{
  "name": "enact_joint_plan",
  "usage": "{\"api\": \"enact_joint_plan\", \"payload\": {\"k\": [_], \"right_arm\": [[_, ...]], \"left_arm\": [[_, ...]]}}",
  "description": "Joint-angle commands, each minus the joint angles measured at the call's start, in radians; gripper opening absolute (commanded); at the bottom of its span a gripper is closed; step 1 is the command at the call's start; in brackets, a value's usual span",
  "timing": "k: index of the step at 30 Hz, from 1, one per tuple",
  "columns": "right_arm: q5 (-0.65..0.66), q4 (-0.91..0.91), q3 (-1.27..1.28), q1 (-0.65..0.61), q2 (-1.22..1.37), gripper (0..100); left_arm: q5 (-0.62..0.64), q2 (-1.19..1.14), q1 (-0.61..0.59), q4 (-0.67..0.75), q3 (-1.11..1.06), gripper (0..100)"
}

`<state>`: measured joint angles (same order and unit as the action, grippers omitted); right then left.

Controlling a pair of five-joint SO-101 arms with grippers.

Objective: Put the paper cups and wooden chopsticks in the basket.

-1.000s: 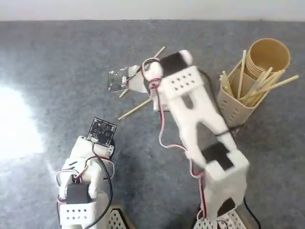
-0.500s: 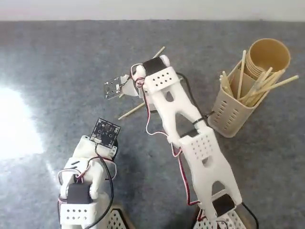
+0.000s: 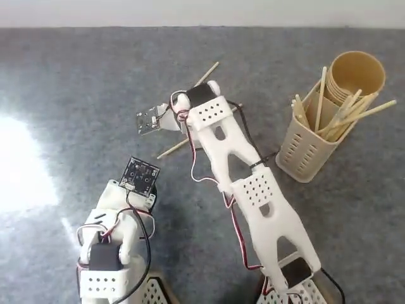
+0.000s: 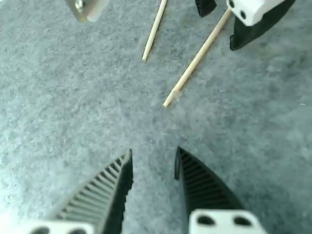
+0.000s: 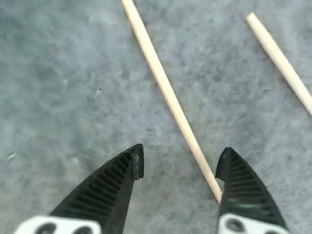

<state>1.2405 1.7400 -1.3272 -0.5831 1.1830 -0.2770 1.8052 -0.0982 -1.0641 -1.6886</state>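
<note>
Two wooden chopsticks lie loose on the grey table. The longer chopstick [image 3: 174,149] [image 5: 168,97] runs between the open fingers of my right gripper [image 5: 180,163], close to one fingertip and not clamped. The other chopstick [image 3: 205,73] [image 5: 280,61] lies just beyond it. The right arm [image 3: 218,130] stretches out over both. My left gripper [image 4: 152,163] is open and empty, low over bare table, short of the chopstick ends [image 4: 168,101]. The beige basket [image 3: 304,155] at the right holds stacked paper cups [image 3: 357,73] and several chopsticks.
In the left wrist view the right gripper's black fingertips [image 4: 243,36] straddle the longer chopstick. The left arm [image 3: 114,221] sits folded at the near left. A pale wall strip borders the table's far edge. A bright glare patch [image 3: 19,164] marks the left side.
The right arm has stretched out and swung left, bringing its gripper down over the loose chopsticks. The left arm has barely moved.
</note>
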Motion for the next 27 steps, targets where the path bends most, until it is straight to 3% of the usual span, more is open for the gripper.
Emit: {"api": "enact_joint_plan", "payload": {"k": [1, 5, 12, 21, 24, 27], "right_arm": [[0.014, -0.028, -0.04, 0.018, -0.008, 25.6], [0.014, -0.077, 0.014, 0.018, 0.019, 24.9], [0.014, -0.05, 0.034, 0.016, 0.05, 11.0], [-0.018, -0.035, 0.026, 0.028, 0.05, 9.6], [-0.018, -0.035, 0.025, 0.025, 0.039, 0.6], [-0.031, -0.008, -0.02, 0.025, 0.025, 1.0]], "left_arm": [[0.008, 0.011, 0.006, -0.002, 0.005, 13], [0.008, 0.011, 0.006, -0.002, 0.005, 13], [0.008, 0.011, 0.006, -0.002, 0.005, 13], [0.008, 0.011, 0.006, -0.002, 0.005, 13], [0.008, 0.011, 0.006, -0.002, 0.005, 13], [0.008, 0.011, 0.006, -0.002, 0.005, 13]]}}
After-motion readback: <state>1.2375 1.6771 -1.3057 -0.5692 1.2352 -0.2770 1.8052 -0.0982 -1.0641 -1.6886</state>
